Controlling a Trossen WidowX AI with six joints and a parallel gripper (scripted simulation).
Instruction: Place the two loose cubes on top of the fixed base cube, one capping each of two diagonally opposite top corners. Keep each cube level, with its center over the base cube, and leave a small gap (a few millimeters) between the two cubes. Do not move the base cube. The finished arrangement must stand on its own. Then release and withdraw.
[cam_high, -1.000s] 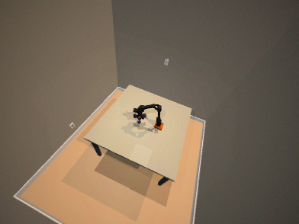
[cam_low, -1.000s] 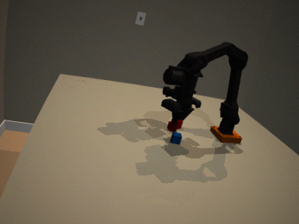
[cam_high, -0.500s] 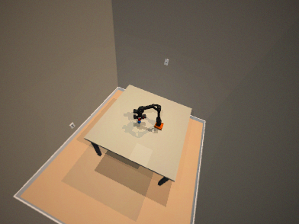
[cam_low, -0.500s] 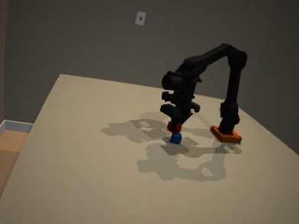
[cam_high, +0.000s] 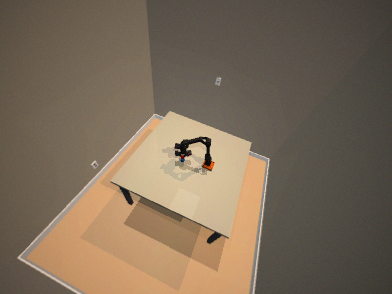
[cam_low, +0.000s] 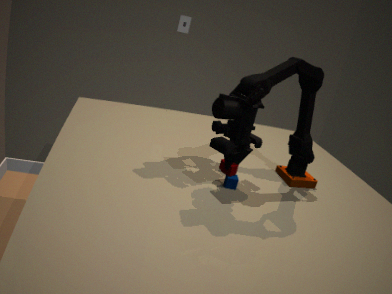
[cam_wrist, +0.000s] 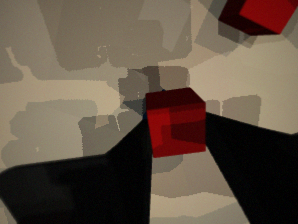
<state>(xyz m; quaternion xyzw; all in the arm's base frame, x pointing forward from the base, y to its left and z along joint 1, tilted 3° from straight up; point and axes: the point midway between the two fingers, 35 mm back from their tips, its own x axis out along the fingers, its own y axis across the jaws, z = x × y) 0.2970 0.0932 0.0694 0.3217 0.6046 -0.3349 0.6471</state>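
My gripper (cam_low: 231, 161) (cam_high: 182, 155) is shut on a red cube (cam_wrist: 176, 122) (cam_low: 228, 167), which sits between the two dark fingers in the wrist view. It holds the cube just above the blue base cube (cam_low: 230, 182) (cam_high: 183, 161) on the table; I cannot tell whether the two touch. In the wrist view the base cube is almost wholly hidden under the held cube. A second red cube (cam_wrist: 262, 12) lies loose on the table at the top right of the wrist view, a short way from the base cube.
The arm's orange base plate (cam_low: 297, 177) (cam_high: 209, 165) is bolted to the table right of the cubes. The beige table (cam_low: 115, 210) (cam_high: 150, 175) carries the arm's broad shadows. The table's edges are far from the cubes.
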